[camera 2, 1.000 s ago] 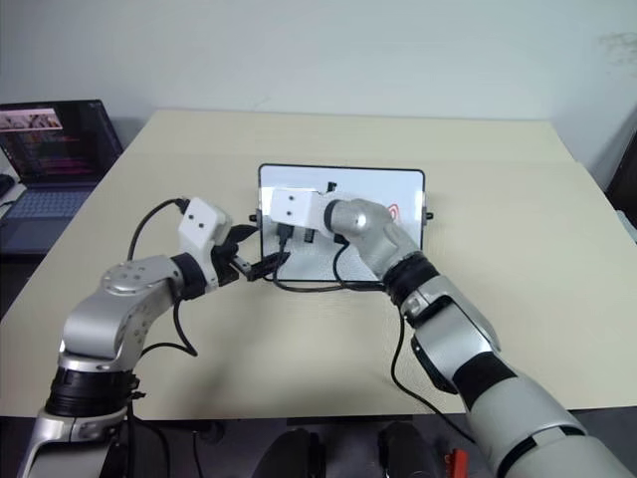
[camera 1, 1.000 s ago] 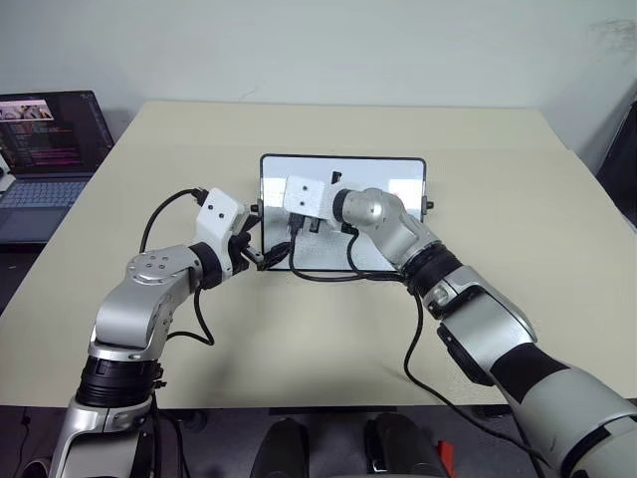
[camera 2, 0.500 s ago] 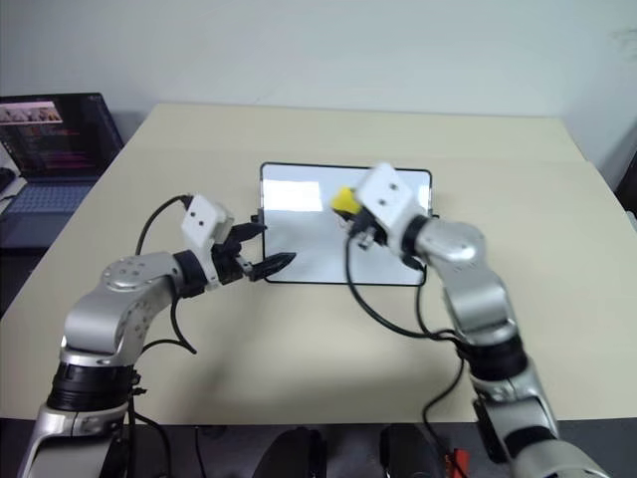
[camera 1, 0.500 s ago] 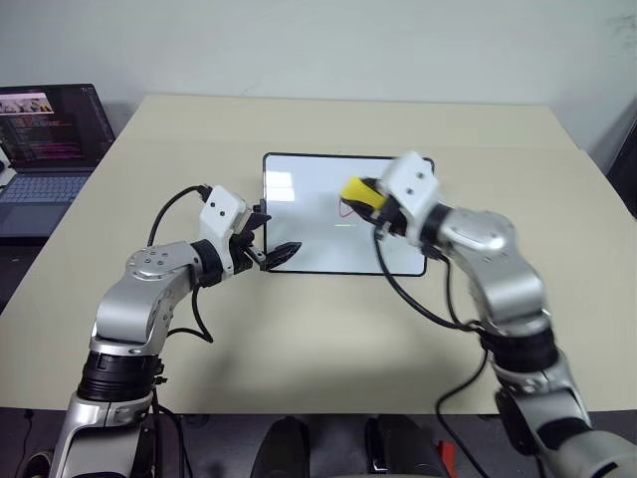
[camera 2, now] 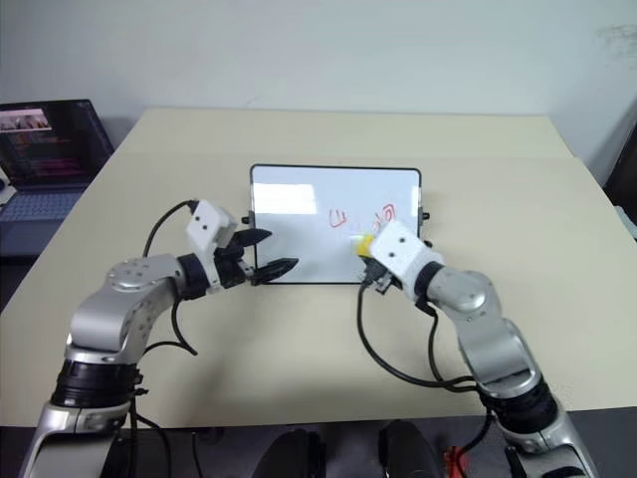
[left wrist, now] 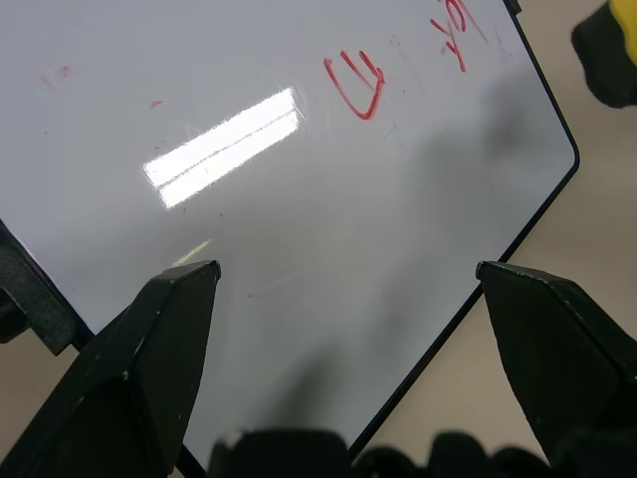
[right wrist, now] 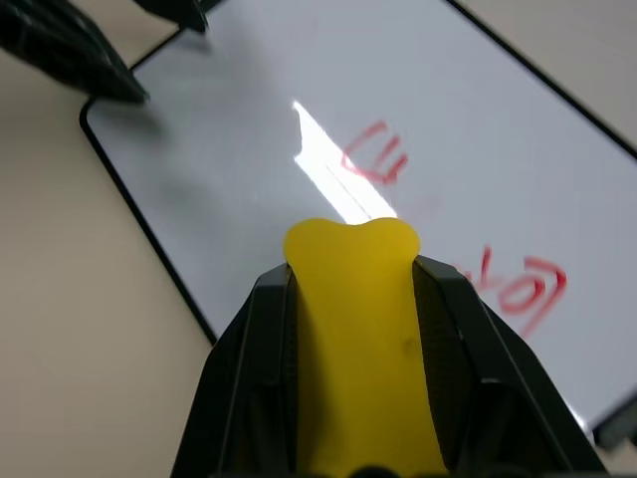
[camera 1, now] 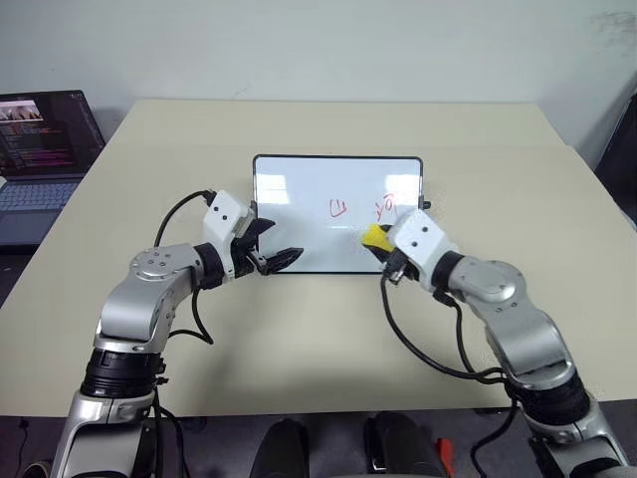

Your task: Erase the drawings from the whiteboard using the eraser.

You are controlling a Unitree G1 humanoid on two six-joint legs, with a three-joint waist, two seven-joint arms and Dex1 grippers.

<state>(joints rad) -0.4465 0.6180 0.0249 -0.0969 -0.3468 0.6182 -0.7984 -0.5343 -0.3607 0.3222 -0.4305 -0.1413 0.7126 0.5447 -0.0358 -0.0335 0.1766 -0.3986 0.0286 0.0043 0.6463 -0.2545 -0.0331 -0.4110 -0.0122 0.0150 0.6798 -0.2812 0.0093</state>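
The whiteboard (camera 1: 299, 194) lies flat in the middle of the table. Red drawings sit on its right half: a U-shaped mark (camera 1: 338, 208) and a scribble (camera 1: 386, 207) beside it, also seen in the wrist views (left wrist: 356, 85) (right wrist: 528, 284). My right gripper (camera 1: 383, 244) is shut on the yellow eraser (camera 1: 375, 237) at the board's near right edge, just below the scribble. The eraser (right wrist: 363, 339) sticks out between the black fingers. My left gripper (camera 1: 279, 244) stands open over the board's near left corner, its fingers (left wrist: 149, 368) spread wide with nothing between them.
An open laptop (camera 1: 40, 139) stands at the far left, beside the table. Black cables loop from both wrists over the table's near half. Bare beige table top (camera 1: 328, 329) surrounds the board.
My right gripper has drawn back with the eraser from over the board's middle to its near right edge, uncovering the red marks. The left gripper has stayed in place.
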